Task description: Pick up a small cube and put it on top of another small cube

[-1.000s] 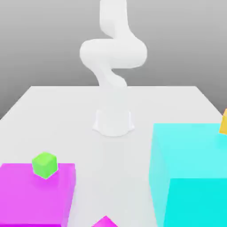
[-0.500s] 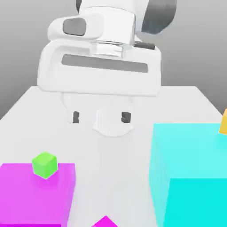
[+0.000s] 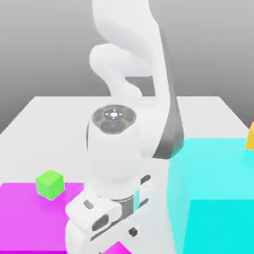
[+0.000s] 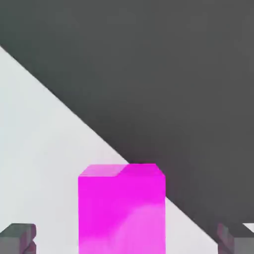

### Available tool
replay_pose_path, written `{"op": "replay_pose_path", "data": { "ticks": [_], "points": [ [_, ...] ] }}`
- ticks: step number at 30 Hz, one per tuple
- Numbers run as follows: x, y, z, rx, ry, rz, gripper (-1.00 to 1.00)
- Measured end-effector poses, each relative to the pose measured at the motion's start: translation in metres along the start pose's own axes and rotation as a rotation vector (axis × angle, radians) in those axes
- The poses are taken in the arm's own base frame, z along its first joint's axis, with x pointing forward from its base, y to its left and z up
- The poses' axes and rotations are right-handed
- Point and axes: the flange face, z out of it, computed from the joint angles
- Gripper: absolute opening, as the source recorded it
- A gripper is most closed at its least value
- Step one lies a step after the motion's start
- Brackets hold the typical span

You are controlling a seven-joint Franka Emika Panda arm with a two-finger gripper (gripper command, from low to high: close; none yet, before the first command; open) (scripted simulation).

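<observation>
Two fingertips [image 4: 19, 237] spread wide, holding nothing. End effector [image 4: 127, 240] low in the hand frame, small pink cube [image 4: 121, 211] right between, on the white surface [image 4: 39, 163]. Green cube [image 3: 50, 184] waiting at lower left of the exterior frame.

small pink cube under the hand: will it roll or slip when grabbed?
Rolling looks unlikely: the small pink cube has flat faces and sits square on the table. Probably rigid, its edges look crisp. Its smooth plain sides might slip; the open gripper straddles it, so a centred squeeze seems feasible.
</observation>
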Motion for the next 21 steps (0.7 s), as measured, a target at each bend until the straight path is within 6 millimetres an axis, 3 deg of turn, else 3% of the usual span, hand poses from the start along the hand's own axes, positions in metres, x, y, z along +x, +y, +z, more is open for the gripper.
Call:
{"op": "replay_pose_path", "data": {
  "ticks": [1, 7, 9, 12, 16, 21],
  "points": [
    [-0.001, 0.0, 0.009, 0.0, 0.0, -0.001, -1.0],
    [-0.001, 0.0, 0.014, 0.0, -0.002, -0.001, -1.0],
    [0.0, 0.0, -0.001, 0.0, -0.002, -0.001, -1.0],
    [-0.001, 0.0, -0.04, 0.0, -0.002, -0.001, -1.0],
    [-0.022, 0.048, -0.081, -0.044, -0.002, 0.222, -1.0],
    [-0.068, 0.121, -0.125, -0.072, 0.005, 0.601, -1.0]
  ]
}}
